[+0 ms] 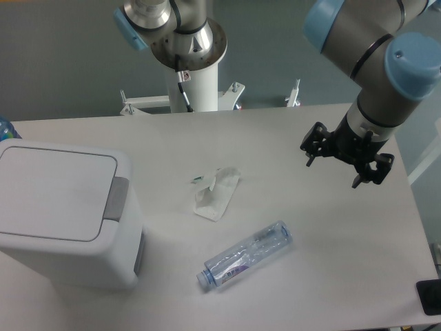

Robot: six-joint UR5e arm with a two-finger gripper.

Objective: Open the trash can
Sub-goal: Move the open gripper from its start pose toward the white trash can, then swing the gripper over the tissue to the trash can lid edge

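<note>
The trash can (65, 214) stands at the left end of the bench (275, 138), close to the front edge, its left side running to the picture's border. It is a big white box with rounded corners. Its flat rectangular lid (55, 192) lies shut and level, and a grey push tab (117, 198) sits on the lid's right edge, facing the middle of the bench. Bare bench surface lies just right of the tab.

Near the centre, a crumpled clear wrapper (217, 193) lies flat, well apart from the can. In front of it, a clear plastic bottle (247, 255) lies on its side, slanted, cap end toward the front edge, also apart from the can.

The arm (386, 76) reaches in from the upper right, and its gripper (344, 155) hangs over the right part of the bench, far from the can, with open bench between them. Its black fingers (313, 145) point down and look spread, with nothing between them.

A small dark object (431, 296) lies at the right front corner, cut by the frame.
</note>
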